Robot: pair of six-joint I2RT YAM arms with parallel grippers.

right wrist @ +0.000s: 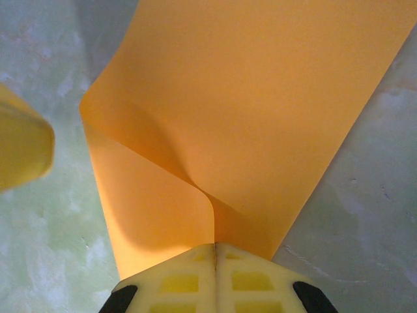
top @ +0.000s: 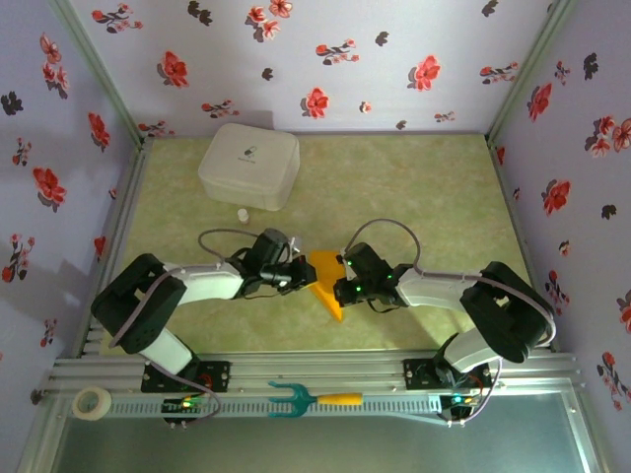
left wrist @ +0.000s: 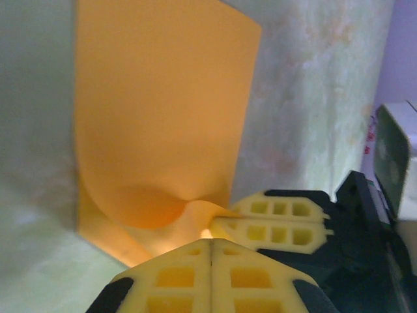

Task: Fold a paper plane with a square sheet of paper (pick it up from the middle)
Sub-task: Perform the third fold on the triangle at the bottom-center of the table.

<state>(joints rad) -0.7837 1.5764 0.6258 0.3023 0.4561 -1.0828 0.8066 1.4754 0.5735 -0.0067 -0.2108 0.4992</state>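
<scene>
At the centre of the tabletop [top: 424, 187], our left gripper [left wrist: 212, 246] from 9 o'clock is shut and empty, and our right gripper [right wrist: 215, 249] from 3 o'clock clamps on the paper plane [right wrist: 260, 98], a half-folded orange sheet; we reckon the right one pinches its raised fold to sharpen the crease
</scene>
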